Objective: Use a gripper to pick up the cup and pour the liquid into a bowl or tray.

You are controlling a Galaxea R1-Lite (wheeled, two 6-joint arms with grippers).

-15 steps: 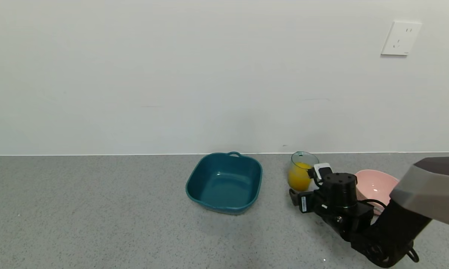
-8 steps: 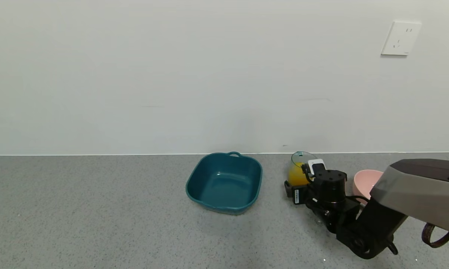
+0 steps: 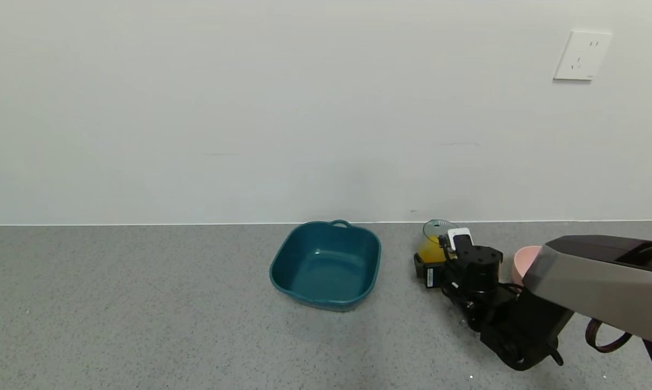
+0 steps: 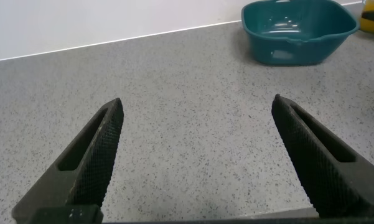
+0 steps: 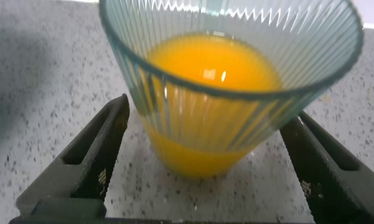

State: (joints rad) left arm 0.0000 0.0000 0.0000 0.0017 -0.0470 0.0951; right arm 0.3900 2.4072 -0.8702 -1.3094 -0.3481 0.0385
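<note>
The ribbed blue-green cup (image 3: pixel 432 232) stands upright on the grey counter near the wall, holding orange liquid (image 3: pixel 428 249). My right gripper (image 3: pixel 434 254) is open, with one finger on each side of the cup low down. In the right wrist view the cup (image 5: pixel 236 106) fills the gap between the black fingers (image 5: pixel 90 165), and the liquid (image 5: pixel 211 65) shows inside it. A small gap shows between each finger and the cup. The pink bowl (image 3: pixel 523 259) sits just right of the cup, mostly hidden behind my right arm. My left gripper (image 4: pixel 196 106) is open over bare counter.
A square dark teal tray (image 3: pixel 326 265) with a small handle sits left of the cup; it also shows in the left wrist view (image 4: pixel 299 28). The white wall rises just behind the cup, with an outlet (image 3: pixel 582 55) high on the right.
My right gripper has moved forward toward the wall, so its open fingers now flank the cup. The arm now covers more of the pink bowl. The cup has not moved.
</note>
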